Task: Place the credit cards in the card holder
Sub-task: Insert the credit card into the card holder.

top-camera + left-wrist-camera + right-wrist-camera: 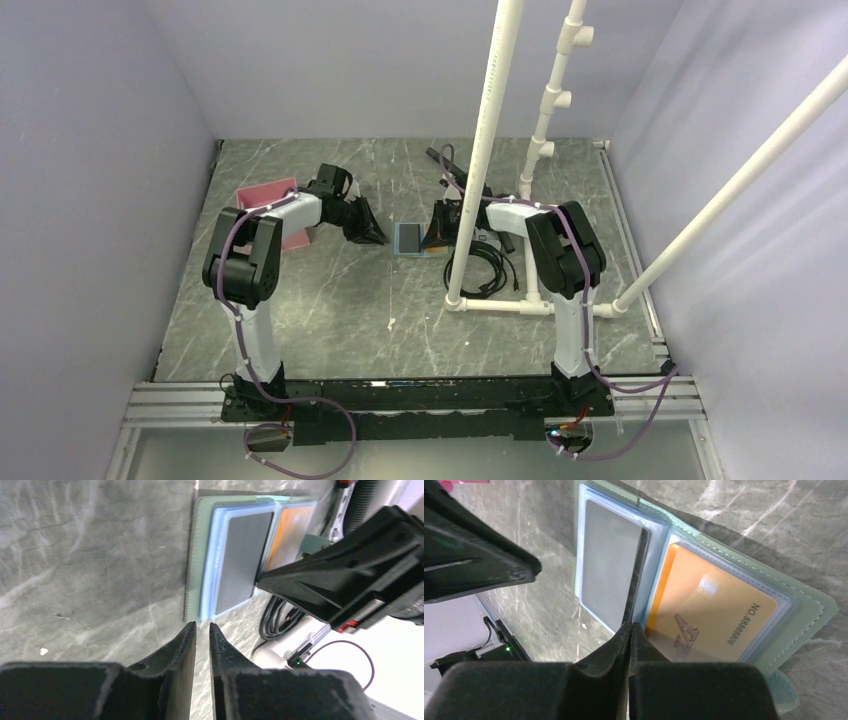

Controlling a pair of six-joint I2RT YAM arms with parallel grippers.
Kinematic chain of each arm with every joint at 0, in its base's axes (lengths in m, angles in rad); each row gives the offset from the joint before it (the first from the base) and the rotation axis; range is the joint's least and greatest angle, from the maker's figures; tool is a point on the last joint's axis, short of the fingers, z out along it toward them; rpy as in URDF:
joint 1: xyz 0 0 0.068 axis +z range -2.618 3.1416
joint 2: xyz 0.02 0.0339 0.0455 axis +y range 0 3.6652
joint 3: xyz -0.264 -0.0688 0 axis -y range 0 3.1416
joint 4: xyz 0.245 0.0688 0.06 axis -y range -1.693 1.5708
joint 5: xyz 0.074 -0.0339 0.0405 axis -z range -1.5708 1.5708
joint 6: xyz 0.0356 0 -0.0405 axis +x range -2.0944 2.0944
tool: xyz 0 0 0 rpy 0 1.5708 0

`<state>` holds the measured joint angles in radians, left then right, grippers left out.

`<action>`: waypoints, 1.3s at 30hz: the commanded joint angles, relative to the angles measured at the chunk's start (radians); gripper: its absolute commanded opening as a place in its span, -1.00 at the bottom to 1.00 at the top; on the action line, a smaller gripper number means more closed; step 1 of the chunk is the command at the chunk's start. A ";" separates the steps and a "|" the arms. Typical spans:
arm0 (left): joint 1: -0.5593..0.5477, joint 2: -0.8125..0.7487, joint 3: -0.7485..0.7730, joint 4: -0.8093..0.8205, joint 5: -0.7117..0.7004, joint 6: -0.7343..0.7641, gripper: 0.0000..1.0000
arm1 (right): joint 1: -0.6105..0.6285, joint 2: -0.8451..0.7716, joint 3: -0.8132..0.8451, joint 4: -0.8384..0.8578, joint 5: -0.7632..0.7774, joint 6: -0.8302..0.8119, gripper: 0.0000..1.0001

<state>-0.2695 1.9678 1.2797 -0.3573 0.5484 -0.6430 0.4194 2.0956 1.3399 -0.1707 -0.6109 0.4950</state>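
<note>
The muted-green card holder [408, 240] [809, 615] lies open on the table, pale blue inside up. An orange-tan credit card [714, 610] [292, 535] sits in its right-hand pocket. My right gripper [630, 625] [432, 238] is shut on a dark grey credit card [638, 575] [245, 560], lying in the holder's left pocket. My left gripper [202, 626] [375, 235] hovers just off the holder's green edge [192, 555]. Its jaws stand a narrow gap apart with nothing between them.
A pink tray [270, 195] lies behind the left arm. A white pipe frame [480, 180] stands right of the holder, with black cables [485, 265] coiled at its foot. Purple walls close in the table on three sides.
</note>
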 commanded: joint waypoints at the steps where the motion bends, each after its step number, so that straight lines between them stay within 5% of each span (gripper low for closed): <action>1: 0.003 -0.050 0.023 0.034 0.078 -0.014 -0.57 | 0.000 0.021 0.040 0.024 -0.007 -0.010 -0.95; 16: 0.001 -0.021 0.020 0.109 0.136 -0.066 -0.47 | 0.007 -0.008 0.047 -0.054 0.089 -0.033 -1.00; 25: 0.001 -0.029 0.014 0.095 0.124 -0.048 -0.42 | 0.009 -0.085 0.077 -0.071 0.067 -0.033 -0.76; 39: 0.000 -0.016 0.015 0.112 0.152 -0.060 -0.39 | 0.018 -0.001 0.114 -0.063 0.052 -0.033 -0.74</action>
<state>-0.2680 1.9602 1.2800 -0.2707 0.6670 -0.7006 0.4320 2.0697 1.4090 -0.2401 -0.5583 0.4778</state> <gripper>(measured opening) 0.301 0.131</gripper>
